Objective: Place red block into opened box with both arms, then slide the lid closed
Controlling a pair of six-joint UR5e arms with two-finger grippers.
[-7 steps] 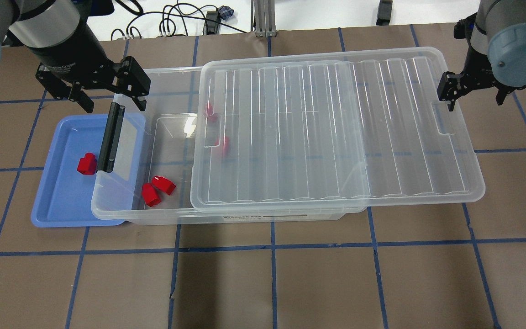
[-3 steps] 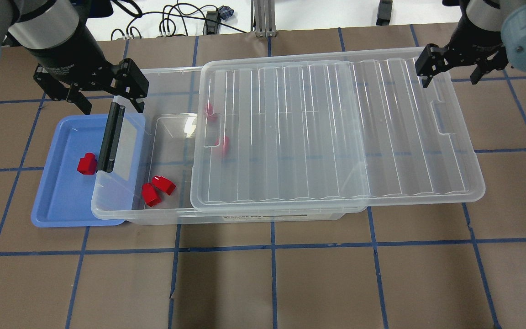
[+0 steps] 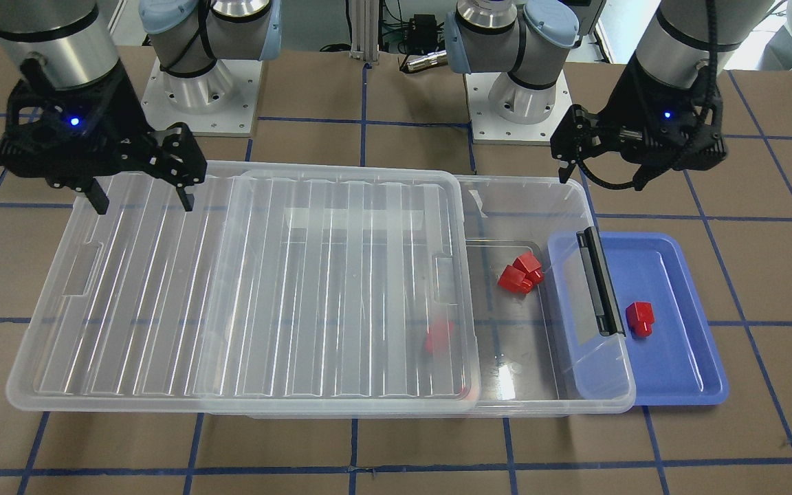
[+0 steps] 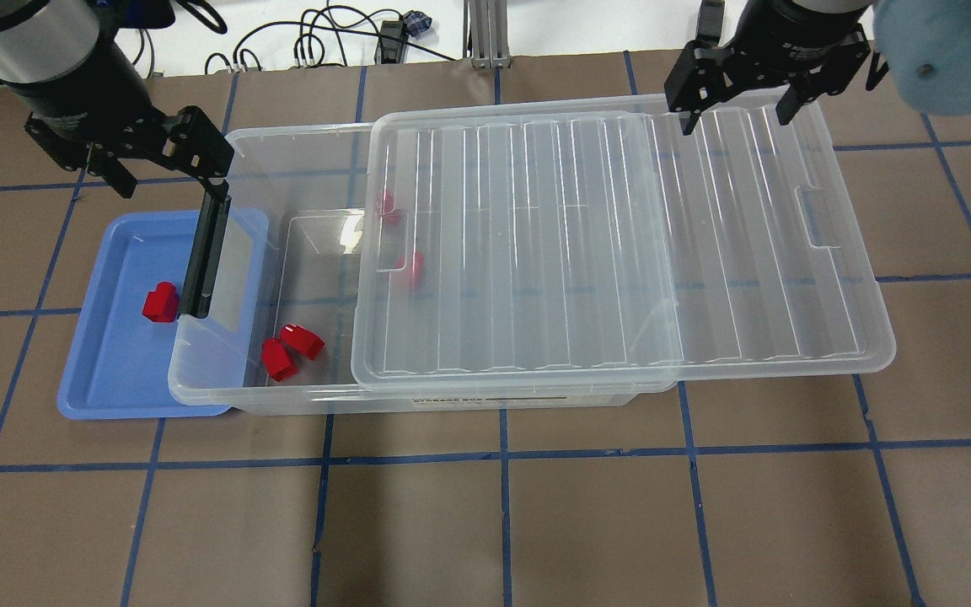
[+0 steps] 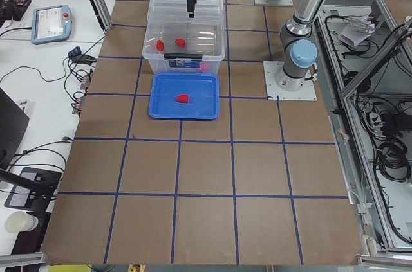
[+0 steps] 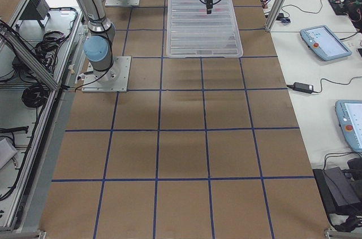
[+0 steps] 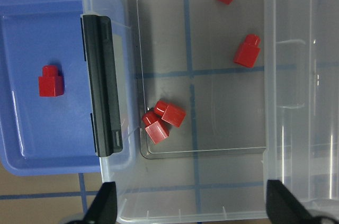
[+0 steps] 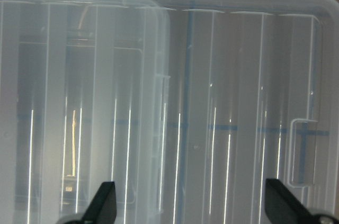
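One red block (image 4: 160, 303) lies in the blue tray (image 4: 106, 371). Two more (image 4: 292, 347) sit together in the uncovered end of the clear box (image 4: 300, 135). Two others (image 4: 414, 265) show dimly under the lid (image 4: 620, 236), which covers most of the box and overhangs its right end. My left gripper (image 4: 172, 181) hangs open over the box's far left corner, above the black handle (image 4: 206, 253), holding nothing. The right gripper (image 4: 736, 120) is open and empty above the lid's far edge. The left wrist view looks down on the handle (image 7: 103, 86) and the tray block (image 7: 51, 81).
The box's handle end overlaps the blue tray's (image 3: 678, 371) right side. Cables and a metal post (image 4: 485, 34) lie beyond the table's far edge. Brown table surface with blue tape lines (image 4: 502, 523) stretches in front of the box.
My right gripper has swung from the lid's right short end up and left to its far edge. The left gripper drifted left and back a little. Blocks, box and lid stayed put.
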